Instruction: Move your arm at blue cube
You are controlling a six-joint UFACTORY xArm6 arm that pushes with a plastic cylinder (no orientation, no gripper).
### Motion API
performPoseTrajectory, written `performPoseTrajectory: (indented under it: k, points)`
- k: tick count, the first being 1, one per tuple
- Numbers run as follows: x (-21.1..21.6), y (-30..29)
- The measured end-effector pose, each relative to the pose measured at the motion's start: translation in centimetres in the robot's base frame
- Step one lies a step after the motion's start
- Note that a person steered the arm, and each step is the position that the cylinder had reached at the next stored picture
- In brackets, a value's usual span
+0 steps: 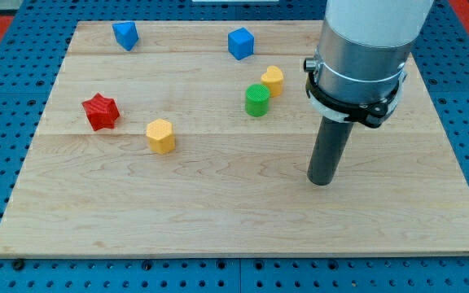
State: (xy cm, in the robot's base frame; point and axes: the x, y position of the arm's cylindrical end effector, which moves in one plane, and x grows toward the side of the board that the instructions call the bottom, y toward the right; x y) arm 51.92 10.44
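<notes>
We are resting my tip (pixel 321 181) — a bare dark rod with no claw to open or close — on the wooden tabletop (pixel 218 212) toward its right edge, well apart from the blue plastic cube (pixel 240 43) sitting near the top edge.

You saw a pale wooden board (pixel 218 220) lying on blue perforated panels (pixel 6 98), with red panels (pixel 10 20) beyond the board's top corners.
</notes>
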Motion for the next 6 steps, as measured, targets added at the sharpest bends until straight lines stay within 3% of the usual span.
performPoseTrajectory:
  k: [2,4,6]
  points:
    - [-6.0,-6.1]
    - [-14.7,-12.0]
    - [-21.0,-9.6]
